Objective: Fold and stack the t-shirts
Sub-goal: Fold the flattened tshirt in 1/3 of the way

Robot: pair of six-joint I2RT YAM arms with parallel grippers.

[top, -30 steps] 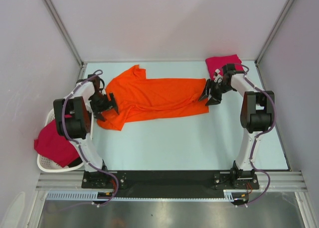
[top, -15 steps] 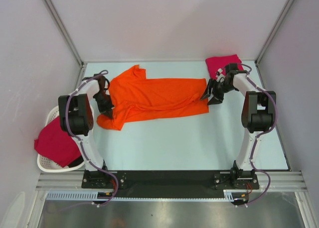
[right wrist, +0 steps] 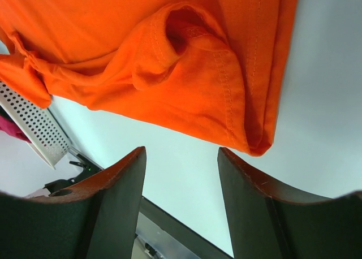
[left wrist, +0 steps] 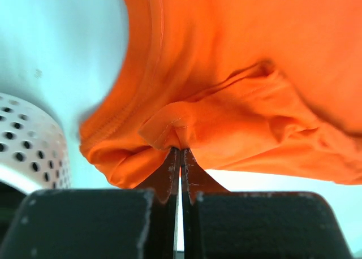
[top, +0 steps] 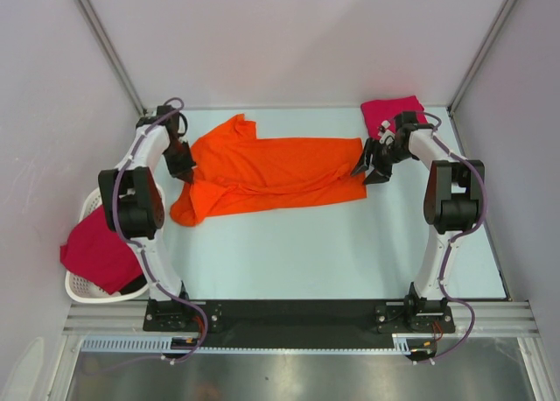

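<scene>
White panels enclose a pale blue-green worktop [top: 332, 243]. Across its far half the orange t-shirt [top: 280, 169] is laid lengthwise, wrinkled and with its near side already folded over. At its left end a tuck of hemmed cloth is clamped between the left fingers [left wrist: 168, 177], which are pressed together on it with no gap to be seen. The corner seems to have been taken there so that this end can be pulled or lifted.

The right fingers [right wrist: 113, 191] are held moderately apart with nothing between them. They are poised just at the shirt's right edge, where a rolled, stitched opening is seen. That position is probably chosen so that the opposite end can be gripped and the garment drawn flat between both arms before any further fold is made.

A folded crimson-pink t-shirt [top: 389, 114] is set in the far right corner, just behind the right arm. It is judged to be the start of the stack, kept out of the working area. A second crimson-pink t-shirt [top: 92, 250] is draped over the white basket [top: 80, 289] beside the worktop's left edge, apparently waiting to be taken up.
</scene>
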